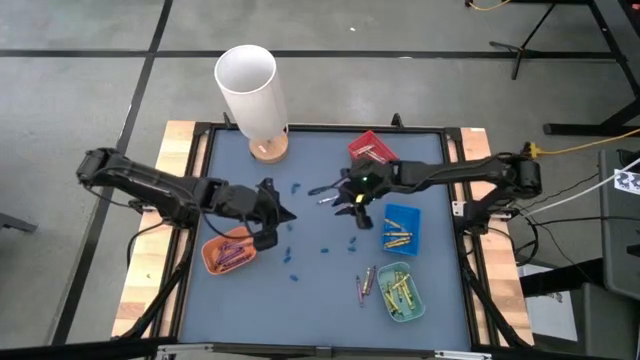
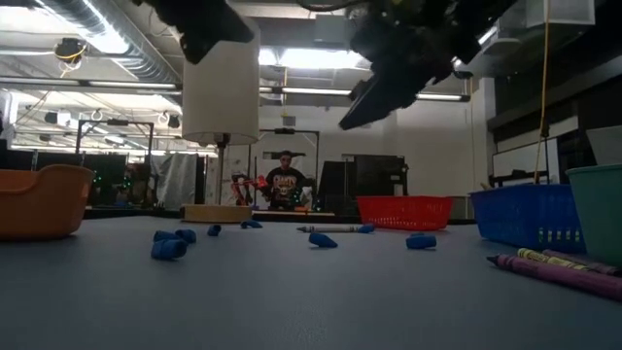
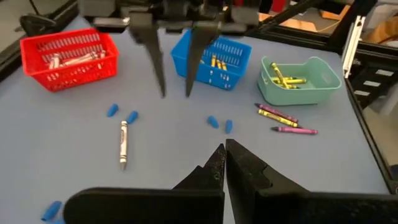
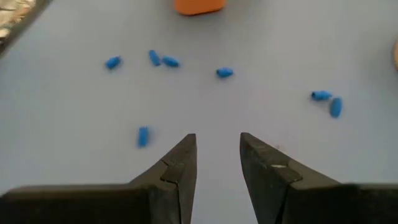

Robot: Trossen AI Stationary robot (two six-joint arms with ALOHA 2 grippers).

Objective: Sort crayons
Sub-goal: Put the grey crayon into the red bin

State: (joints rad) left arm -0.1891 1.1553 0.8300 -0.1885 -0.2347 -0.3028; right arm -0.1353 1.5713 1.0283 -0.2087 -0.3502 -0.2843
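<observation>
Four trays [image 1: 404, 293] hold sorted crayons [image 1: 395, 237]; left pincer [image 3: 224, 155] pressed together, right pincer [image 4: 217, 149] spread, empty.

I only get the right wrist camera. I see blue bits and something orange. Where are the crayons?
Observer: One silver-grey crayon lies loose near the middle of the table.
Operator: Any more lying around?
Observer: Yes, a few loose crayons lie beside the green tray.
Operator: What is the other arm doing?
Observer: The left end effector is shut and empty, near the orange tray.
</observation>
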